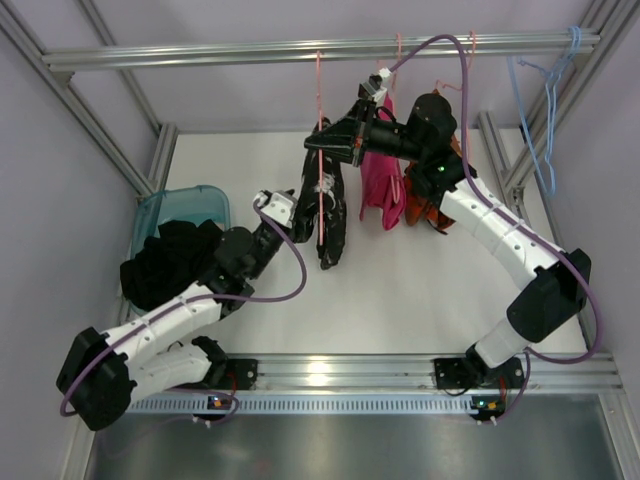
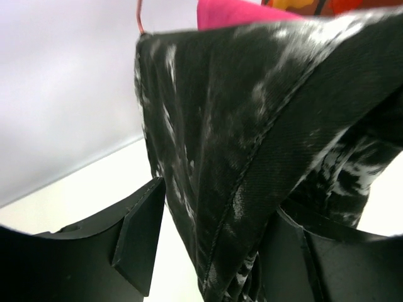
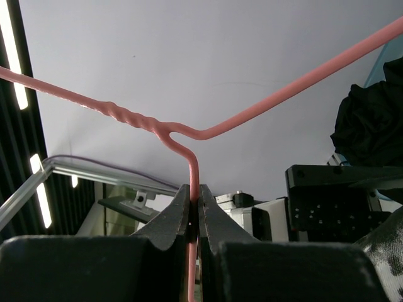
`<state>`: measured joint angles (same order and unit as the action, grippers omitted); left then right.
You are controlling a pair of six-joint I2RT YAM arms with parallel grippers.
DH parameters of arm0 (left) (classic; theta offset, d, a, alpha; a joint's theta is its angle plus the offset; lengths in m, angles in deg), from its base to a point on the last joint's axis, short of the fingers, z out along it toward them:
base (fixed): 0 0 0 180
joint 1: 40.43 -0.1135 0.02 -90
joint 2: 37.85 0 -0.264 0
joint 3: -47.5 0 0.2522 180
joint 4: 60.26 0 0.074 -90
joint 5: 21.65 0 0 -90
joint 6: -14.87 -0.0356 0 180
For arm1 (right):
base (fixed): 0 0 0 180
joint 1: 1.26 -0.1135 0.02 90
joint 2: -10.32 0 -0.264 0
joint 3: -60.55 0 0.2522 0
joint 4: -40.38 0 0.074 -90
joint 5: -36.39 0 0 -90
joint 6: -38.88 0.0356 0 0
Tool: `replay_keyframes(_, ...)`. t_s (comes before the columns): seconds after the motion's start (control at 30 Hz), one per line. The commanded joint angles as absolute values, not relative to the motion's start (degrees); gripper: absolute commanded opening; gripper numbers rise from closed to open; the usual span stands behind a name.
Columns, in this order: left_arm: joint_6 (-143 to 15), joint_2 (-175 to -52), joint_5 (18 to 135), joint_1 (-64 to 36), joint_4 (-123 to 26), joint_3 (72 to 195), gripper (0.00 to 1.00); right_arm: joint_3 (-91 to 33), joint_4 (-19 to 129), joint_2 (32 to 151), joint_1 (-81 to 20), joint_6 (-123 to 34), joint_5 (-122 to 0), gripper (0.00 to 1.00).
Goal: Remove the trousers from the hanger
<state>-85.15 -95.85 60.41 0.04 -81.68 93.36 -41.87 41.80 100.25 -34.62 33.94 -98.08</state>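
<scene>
- Between the spread fingers of our left claw [image 2: 217, 251] hang the trousers [image 2: 252, 145], draped over the hanger [image 3: 192, 157]. The pads seem not to pinch the fabric, though the close view leaves us unsure.
- Above them, our right claw [image 3: 194, 214] is clamped tight on the hanger's wire stem, just beside its twisted neck.
- Just beside the right claw hangs a magenta garment [image 1: 383, 195].

Left end effector [image 2: 211, 248] wide, right [image 3: 194, 211] tight.
</scene>
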Motion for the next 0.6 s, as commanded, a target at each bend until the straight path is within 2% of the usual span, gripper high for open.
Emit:
replay_keyframes(0.0,-83.2,-97.6,59.6,-0.2,-83.2,94.9,0.61,-47.3,33.9,96.2,-35.0,32.4,-98.0,0.0)
replay_keyframes(0.37,-80.1,-100.3,62.4,-0.2,-84.0,95.3,0.61,-46.0,33.2,95.9,-34.9,32.9,-98.1,0.0)
replay_keyframes(0.57,-82.0,-96.5,63.0,-0.2,-81.8,93.0,0.68,-45.8,33.2,95.7,-34.9,32.6,-98.2,0.0)
